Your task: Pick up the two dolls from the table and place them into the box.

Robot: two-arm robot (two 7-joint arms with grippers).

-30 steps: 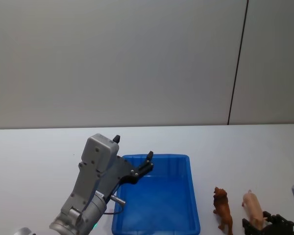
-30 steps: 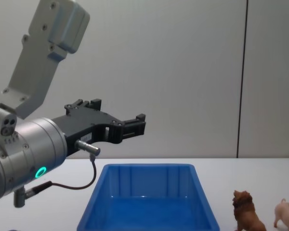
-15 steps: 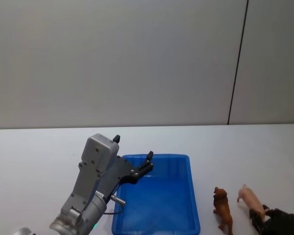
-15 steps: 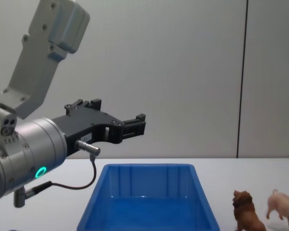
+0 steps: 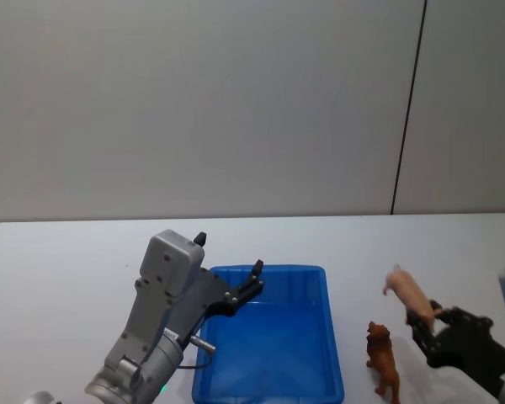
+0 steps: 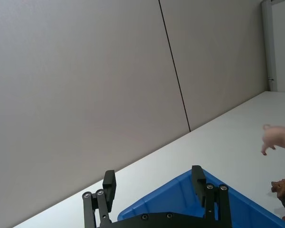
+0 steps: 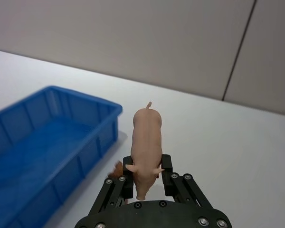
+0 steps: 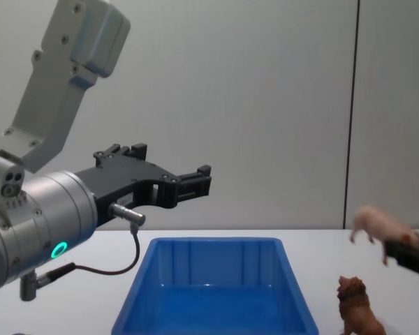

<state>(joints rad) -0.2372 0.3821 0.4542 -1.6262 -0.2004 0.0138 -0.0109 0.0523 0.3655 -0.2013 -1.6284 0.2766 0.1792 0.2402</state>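
Head view, right gripper (image 5: 421, 318) holding pink pig (image 5: 406, 290) in its jaws (lion (image 5: 384, 358) stands below), left gripper (image 5: 228, 252) jaws wide above box (image 5: 269, 271).

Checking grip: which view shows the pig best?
Right wrist view: the pig sits close, clamped in the right claw. Head and chest show it small and airborne; left wrist catches part.

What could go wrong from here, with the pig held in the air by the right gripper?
1. The right gripper holds the pig by one end only, so it may tilt or slip out before the blue bin.
2. The left gripper hovers open above the bin; the arms might collide there.
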